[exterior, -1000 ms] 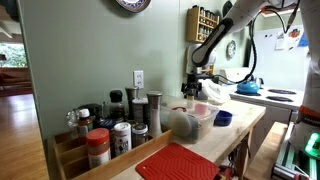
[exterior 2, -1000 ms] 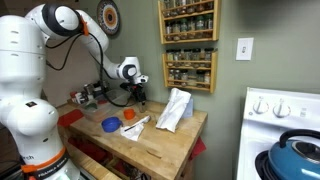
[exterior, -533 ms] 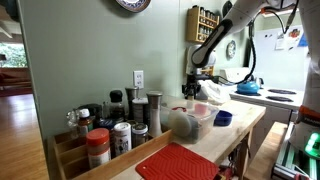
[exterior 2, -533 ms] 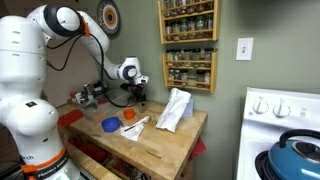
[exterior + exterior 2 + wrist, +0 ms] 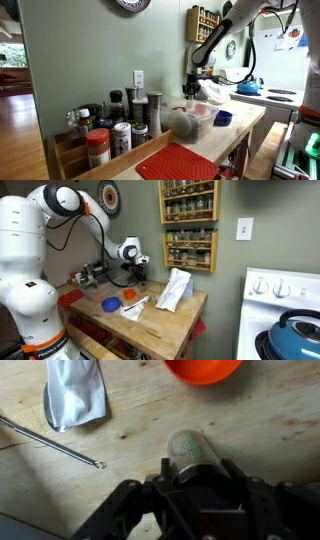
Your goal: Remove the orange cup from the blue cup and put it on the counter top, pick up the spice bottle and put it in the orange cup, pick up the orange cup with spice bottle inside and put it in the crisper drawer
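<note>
Two jaws of the claw (image 5: 194, 463) flank the bottle (image 5: 189, 444); we cannot tell whether they pinch it yet. We centre the grip, squeeze firmly, then lift toward the orange cup (image 5: 203, 368) just ahead of the claw.

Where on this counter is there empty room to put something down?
Bare wood lies at the near corner of the counter top, in front of the white bag. Another patch lies between the silvery pouch and the orange cup. Jars by the wall stand crowded.
</note>
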Tool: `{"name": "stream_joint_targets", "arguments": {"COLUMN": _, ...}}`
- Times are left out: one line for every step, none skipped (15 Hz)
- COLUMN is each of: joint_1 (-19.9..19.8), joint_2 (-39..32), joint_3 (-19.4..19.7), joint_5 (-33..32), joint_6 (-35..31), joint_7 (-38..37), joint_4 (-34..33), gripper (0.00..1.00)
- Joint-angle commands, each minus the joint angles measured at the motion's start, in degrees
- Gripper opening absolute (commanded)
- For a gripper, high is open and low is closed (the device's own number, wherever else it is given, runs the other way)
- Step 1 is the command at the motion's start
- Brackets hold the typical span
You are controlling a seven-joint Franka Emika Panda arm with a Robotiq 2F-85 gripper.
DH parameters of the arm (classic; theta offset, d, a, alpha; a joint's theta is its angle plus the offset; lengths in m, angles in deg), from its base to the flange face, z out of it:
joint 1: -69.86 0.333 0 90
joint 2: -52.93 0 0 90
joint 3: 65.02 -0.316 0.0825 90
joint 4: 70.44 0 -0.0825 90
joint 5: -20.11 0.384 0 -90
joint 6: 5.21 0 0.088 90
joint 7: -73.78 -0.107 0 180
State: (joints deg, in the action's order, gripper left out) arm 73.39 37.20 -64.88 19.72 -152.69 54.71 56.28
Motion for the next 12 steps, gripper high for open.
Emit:
{"name": "stream_joint_targets", "arguments": {"joint_1": -0.1, "joint_2": 6.5, "joint_3": 0.6, "joint_5": -0.4, "joint_6": 2.0, "joint_7": 2.3, "joint_4": 3.4, "gripper": 0.28}}
{"name": "stream_joint_targets", "arguments": {"joint_1": -0.2, "joint_2": 8.6, "joint_3": 0.5, "joint_5": -0.4, "joint_6": 3.2, "joint_7": 3.0, "joint_4": 4.2, "gripper": 0.28}}
{"name": "stream_joint_targets", "arguments": {"joint_1": -0.2, "joint_2": 10.0, "joint_3": 0.4, "joint_5": -0.7, "joint_6": 4.3, "joint_7": 3.4, "joint_4": 4.6, "gripper": 0.28}}
{"name": "stream_joint_targets", "arguments": {"joint_1": -0.2, "joint_2": 12.0, "joint_3": 0.2, "joint_5": -0.9, "joint_6": 6.0, "joint_7": 4.2, "joint_4": 5.6, "gripper": 0.28}}
{"name": "stream_joint_targets", "arguments": {"joint_1": -0.3, "joint_2": 13.4, "joint_3": 0.1, "joint_5": -1.1, "joint_6": 7.4, "joint_7": 4.7, "joint_4": 6.1, "gripper": 0.28}}
{"name": "stream_joint_targets", "arguments": {"joint_1": -0.5, "joint_2": 14.9, "joint_3": -0.1, "joint_5": -0.5, "joint_6": 8.6, "joint_7": 5.7, "joint_4": 7.0, "gripper": 0.28}}
{"name": "stream_joint_targets", "arguments": {"joint_1": -0.6, "joint_2": 16.3, "joint_3": -0.2, "joint_5": -0.5, "joint_6": 10.0, "joint_7": 6.4, "joint_4": 7.6, "gripper": 0.28}}
{"name": "stream_joint_targets", "arguments": {"joint_1": -0.6, "joint_2": 17.4, "joint_3": -0.5, "joint_5": 0.1, "joint_6": 11.2, "joint_7": 7.7, "joint_4": 8.4, "gripper": 0.28}}
{"name": "stream_joint_targets", "arguments": {"joint_1": -0.6, "joint_2": 18.2, "joint_3": -0.7, "joint_5": 0.8, "joint_6": 12.3, "joint_7": 8.8, "joint_4": 8.9, "gripper": 0.28}}
{"name": "stream_joint_targets", "arguments": {"joint_1": -0.5, "joint_2": 18.1, "joint_3": -0.9, "joint_5": 1.5, "joint_6": 12.9, "joint_7": 9.6, "joint_4": 9.5, "gripper": 0.28}}
{"name": "stream_joint_targets", "arguments": {"joint_1": -0.4, "joint_2": 18.3, "joint_3": -1.1, "joint_5": 2.6, "joint_6": 13.0, "joint_7": 10.8, "joint_4": 10.1, "gripper": 0.28}}
{"name": "stream_joint_targets", "arguments": {"joint_1": -0.3, "joint_2": 18.4, "joint_3": -1.3, "joint_5": 2.8, "joint_6": 13.2, "joint_7": 10.9, "joint_4": 10.6, "gripper": 0.28}}
